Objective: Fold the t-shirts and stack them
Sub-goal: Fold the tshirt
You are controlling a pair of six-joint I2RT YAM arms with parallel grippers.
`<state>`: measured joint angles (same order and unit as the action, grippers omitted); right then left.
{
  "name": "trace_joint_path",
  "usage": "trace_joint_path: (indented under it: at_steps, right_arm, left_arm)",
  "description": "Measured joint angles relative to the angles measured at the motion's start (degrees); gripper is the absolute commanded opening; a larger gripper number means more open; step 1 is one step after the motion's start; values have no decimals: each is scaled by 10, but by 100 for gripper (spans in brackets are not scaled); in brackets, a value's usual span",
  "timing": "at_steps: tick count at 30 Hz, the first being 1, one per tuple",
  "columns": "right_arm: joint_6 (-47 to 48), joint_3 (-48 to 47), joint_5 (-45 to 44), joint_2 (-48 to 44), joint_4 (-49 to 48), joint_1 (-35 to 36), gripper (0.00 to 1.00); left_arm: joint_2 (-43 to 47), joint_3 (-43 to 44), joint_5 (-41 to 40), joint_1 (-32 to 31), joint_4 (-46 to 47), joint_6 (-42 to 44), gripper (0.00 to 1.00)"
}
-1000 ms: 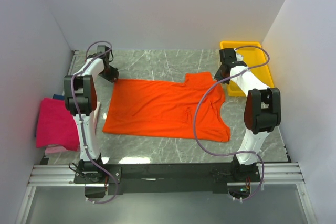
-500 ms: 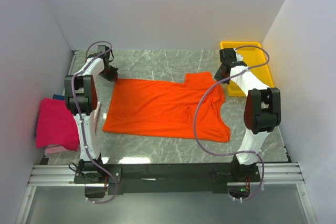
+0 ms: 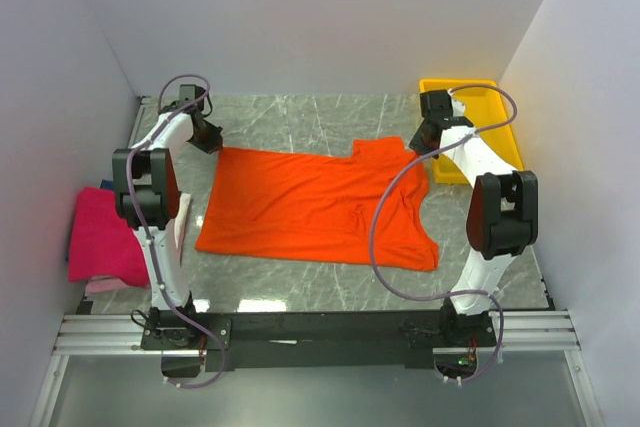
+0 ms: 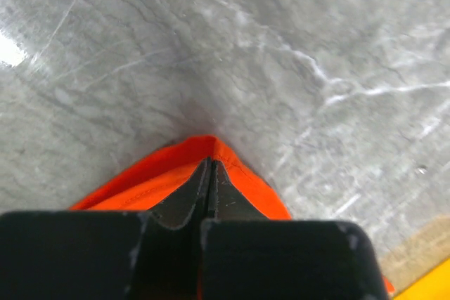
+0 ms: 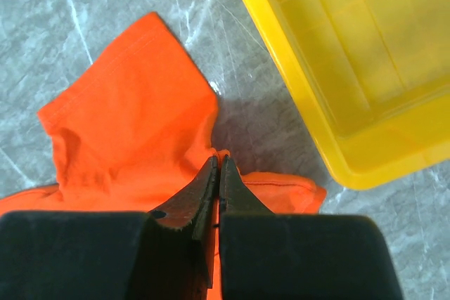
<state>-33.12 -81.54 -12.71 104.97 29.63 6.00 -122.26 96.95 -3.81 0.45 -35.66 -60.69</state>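
A: Your left gripper point(image 4: 211, 168) is pressing its jaws together and pinching a corner of the orange shirt point(image 3: 310, 209). The cloth is poking out as a small point just past the tips, and bare table point(image 4: 281, 54) is showing ahead of it.

B: Your right gripper point(image 5: 219, 165) is doing the same. Its jaws are squeezing together on a raised fold of that shirt. One short sleeve is lying flat just ahead of the tips and to their left.

A: The tray point(image 5: 295, 89) is sitting ahead of your right tips and off to their right. It is near the cloth but not touching it, and a strip of table is showing between them.

B: From above, you are holding the shirt at its two far ends, the left gripper at the far left corner and the right gripper by the sleeve. The rest is spreading flat between your grippers and back toward the arm bases.

A: The pink shirt point(image 3: 100, 235) is lying well apart from your left gripper, back toward its base and out to its left by the side wall. It is resting on something pale, and a bit of dark blue is showing at its far edge.
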Motion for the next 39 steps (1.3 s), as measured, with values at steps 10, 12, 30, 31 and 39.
trace_joint_path:
  at_steps: [10, 12, 30, 31, 39]
  right_arm:
    - [-2, 74, 0, -83, -11, 0, 0]
    - [-3, 92, 0, -105, -11, 0, 0]
    - [-20, 241, 26, -263, -17, 0, 0]
    - [-21, 248, 28, -267, -17, 0, 0]
    - [-26, 288, 38, -291, -17, 0, 0]
  left_arm:
    - [47, -61, 7, 16, 20, 0, 1]
    - [57, -76, 9, 22, 20, 0, 1]
    - [187, -219, 19, 49, 28, 0, 1]
    - [195, -228, 20, 50, 29, 0, 1]
    - [240, -275, 26, 54, 36, 1, 1]
